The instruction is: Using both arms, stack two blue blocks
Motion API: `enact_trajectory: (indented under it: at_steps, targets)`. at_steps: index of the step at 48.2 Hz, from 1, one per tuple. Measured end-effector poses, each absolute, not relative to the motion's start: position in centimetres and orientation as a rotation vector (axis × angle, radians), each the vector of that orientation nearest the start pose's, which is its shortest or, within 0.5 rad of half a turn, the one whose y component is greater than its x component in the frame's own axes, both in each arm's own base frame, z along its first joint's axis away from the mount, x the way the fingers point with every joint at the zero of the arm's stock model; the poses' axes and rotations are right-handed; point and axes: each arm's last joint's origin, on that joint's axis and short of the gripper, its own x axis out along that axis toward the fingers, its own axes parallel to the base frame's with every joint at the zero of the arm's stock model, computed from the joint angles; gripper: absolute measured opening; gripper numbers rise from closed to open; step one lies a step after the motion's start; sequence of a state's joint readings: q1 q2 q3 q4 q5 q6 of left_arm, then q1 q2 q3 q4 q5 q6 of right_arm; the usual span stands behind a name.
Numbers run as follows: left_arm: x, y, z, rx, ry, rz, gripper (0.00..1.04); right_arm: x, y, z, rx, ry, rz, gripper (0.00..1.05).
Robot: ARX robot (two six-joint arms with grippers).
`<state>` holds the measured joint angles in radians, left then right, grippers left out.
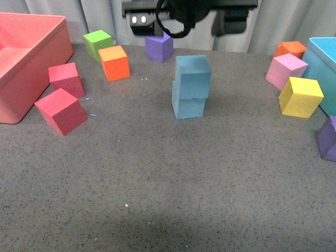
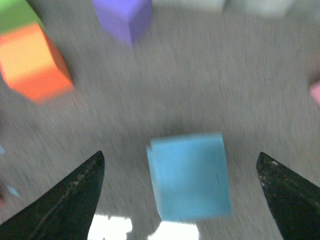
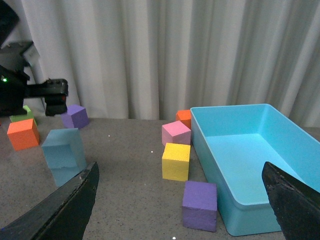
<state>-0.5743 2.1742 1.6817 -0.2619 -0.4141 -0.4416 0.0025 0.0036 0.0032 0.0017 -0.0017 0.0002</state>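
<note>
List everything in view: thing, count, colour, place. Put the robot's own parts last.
blue blocks: 2, sky blue, table centre, upper block stacked on lower block, slightly offset
red blocks: 2, red, left side by the pink bin, one behind the other
orange blocks: 2, orange, one back left, one back right
green block: 1, green, back left
purple blocks: 2, purple, one at the back centre, one at the right edge
pink block: 1, pink, right
yellow block: 1, yellow, right, by the turquoise bin
pink bin: 1, left
turquoise bin: 1, right
left end effector: 1, black, open, above the stack
right end effector: 1, black, open, holding nothing
</note>
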Motion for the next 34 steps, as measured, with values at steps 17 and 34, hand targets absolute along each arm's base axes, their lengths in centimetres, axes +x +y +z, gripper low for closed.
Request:
enact_trajectory:
  at_steps: [17, 34]
  targets:
    - [29.6, -9.7, 18.5, -0.032, -0.019, 0.007, 0.19, 9.8, 0.0, 16.4, 0.000, -0.001, 0.004, 0.95]
    - [22.2, -4.1, 16.2, -0.007, 0.012, -0.007, 0.04, 9.8, 0.0, 16.4, 0.000, -0.001, 0.003, 0.95]
